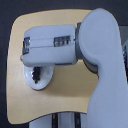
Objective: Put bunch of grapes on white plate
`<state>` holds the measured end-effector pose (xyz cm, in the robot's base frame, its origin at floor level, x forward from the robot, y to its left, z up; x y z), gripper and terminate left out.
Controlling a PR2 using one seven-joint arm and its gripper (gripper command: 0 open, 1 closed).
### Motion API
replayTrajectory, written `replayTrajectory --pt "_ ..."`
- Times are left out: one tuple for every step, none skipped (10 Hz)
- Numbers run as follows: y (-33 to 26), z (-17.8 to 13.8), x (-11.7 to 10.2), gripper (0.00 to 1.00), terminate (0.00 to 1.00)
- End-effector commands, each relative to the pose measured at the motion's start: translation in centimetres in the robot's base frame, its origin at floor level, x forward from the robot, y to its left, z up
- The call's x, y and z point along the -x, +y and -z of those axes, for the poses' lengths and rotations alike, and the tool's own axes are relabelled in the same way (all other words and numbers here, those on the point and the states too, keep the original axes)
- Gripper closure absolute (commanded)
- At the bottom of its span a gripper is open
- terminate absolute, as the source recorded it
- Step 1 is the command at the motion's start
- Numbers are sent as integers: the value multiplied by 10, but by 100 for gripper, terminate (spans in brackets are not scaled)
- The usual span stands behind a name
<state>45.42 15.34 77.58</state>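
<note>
Filling most of the view, arm reaches across wooden table toward exterior view's left. Plate sits partly hidden beneath forearm. Grapes lie on plate. Gripper hidden under arm; jaw state cannot be told.

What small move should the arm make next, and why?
Probably lift straight up and away. The bunch of grapes already seems to lie on the white plate, and the arm covers the plate's upper part. The end effector itself is hidden, so its state is unclear.
</note>
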Motion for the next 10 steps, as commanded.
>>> replayTrajectory --pt "7 -92 -32 0 0" --pt "2 -100 -38 0 0" --pt "-5 -108 -42 0 0" --pt "-10 -111 -43 0 0" --pt "-20 -113 -43 0 0" --pt "-26 -112 -44 0 0" --pt "-37 -111 -44 0 0" --pt "-58 -112 -49 0 0" --pt "-101 -115 -56 0 0" --pt "-126 -118 -60 0 0"
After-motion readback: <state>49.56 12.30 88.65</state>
